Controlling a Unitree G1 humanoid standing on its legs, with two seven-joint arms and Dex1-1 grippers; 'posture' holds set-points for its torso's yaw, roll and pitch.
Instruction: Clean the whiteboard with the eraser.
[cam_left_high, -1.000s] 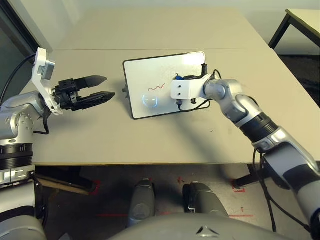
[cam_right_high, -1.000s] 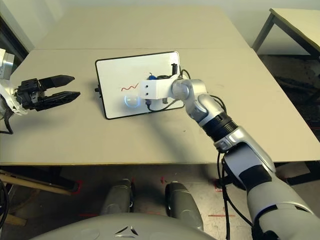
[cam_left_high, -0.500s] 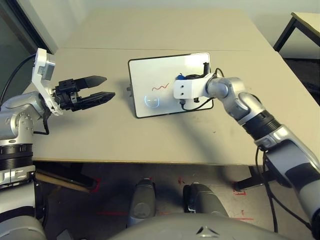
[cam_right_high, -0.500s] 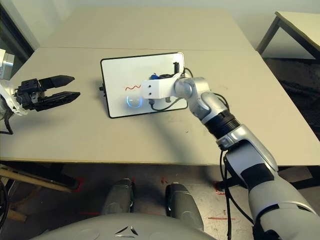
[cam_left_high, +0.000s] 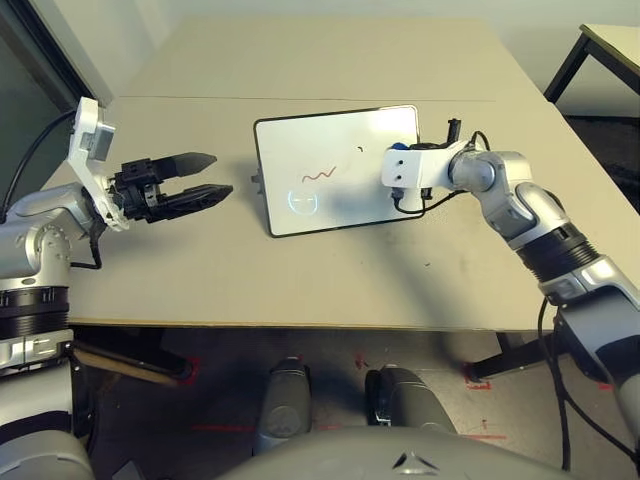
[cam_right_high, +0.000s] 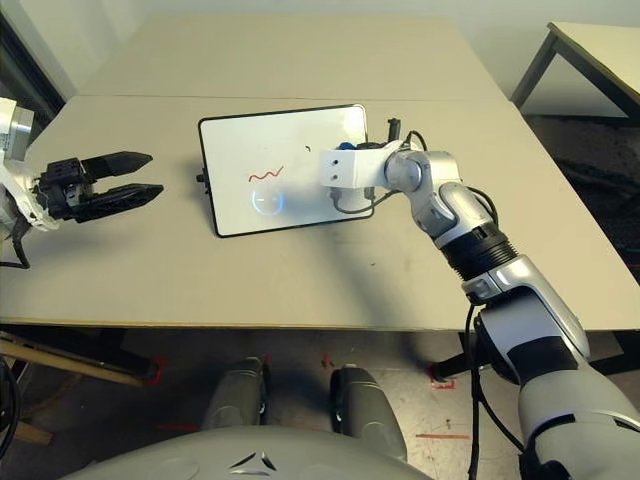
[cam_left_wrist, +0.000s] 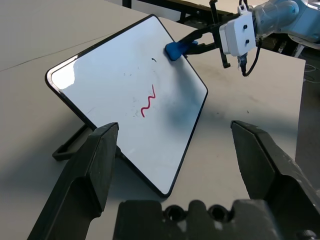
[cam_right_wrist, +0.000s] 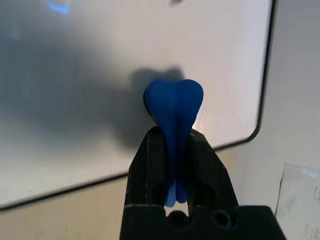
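The black 2-fingered right gripper (cam_right_wrist: 172, 155) pinches the blue, pinched-waist block eraser (cam_right_wrist: 174, 107) at the black-framed rectangular whiteboard's (cam_left_high: 345, 205) right side; the red squiggle (cam_left_high: 319, 174) lies to the eraser's left, nearer the board's middle.

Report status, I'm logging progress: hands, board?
Right hand gripping blue eraser at whiteboard; left hand open, empty; red squiggle remains unwiped.
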